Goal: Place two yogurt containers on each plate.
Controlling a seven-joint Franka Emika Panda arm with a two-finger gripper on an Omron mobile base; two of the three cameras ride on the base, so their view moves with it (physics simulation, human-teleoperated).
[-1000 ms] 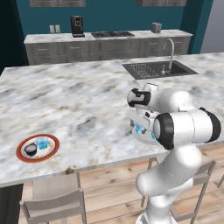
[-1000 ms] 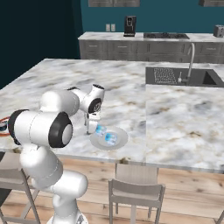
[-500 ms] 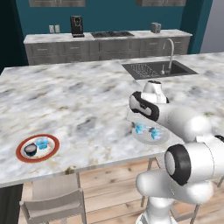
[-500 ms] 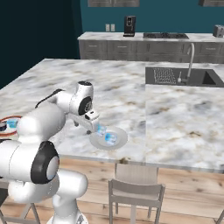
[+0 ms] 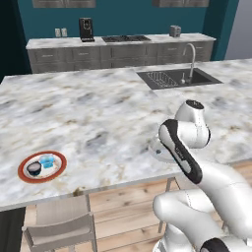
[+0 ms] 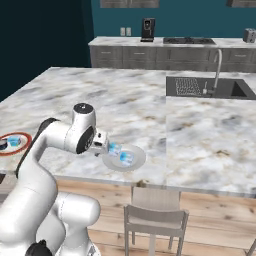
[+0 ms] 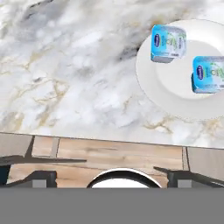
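Right base view gives me the big grey-white marble tabletop [image 6: 200, 135], with the dark sink [image 6: 210, 87] sunk into its far part and the curved metal tap [image 6: 216, 70] standing beside it. Behind it I see the long grey cabinet row [image 6: 170, 55] against the teal wall.

My white arm [image 6: 55, 145] bends over the near edge of the tabletop. Its tool [image 6: 102, 143] is beside the left rim of the plain white-grey round plate [image 6: 136, 161], which lies close to the near edge. From the hand view I see the two finger tips [image 7: 175, 175] far apart at the bottom, so the tool is spread wide and pinches nothing.

On the plain plate [image 7: 175, 92] rest two pale blue yogurt cups: one [image 7: 168, 43] at the rim and the other [image 7: 209, 73] more inside, near each other but not touching.

From the left base view, the round plate with broad orange-red rim [image 5: 42, 166] lies well apart, at the near left corner of the tabletop. On it sit the black yogurt cup [image 5: 34, 169] and one more pale blue yogurt cup [image 5: 47, 161], just beside each other.

Under the tabletop edge I see grey chairs [image 6: 152, 220] on the wooden floor [image 6: 220, 220].
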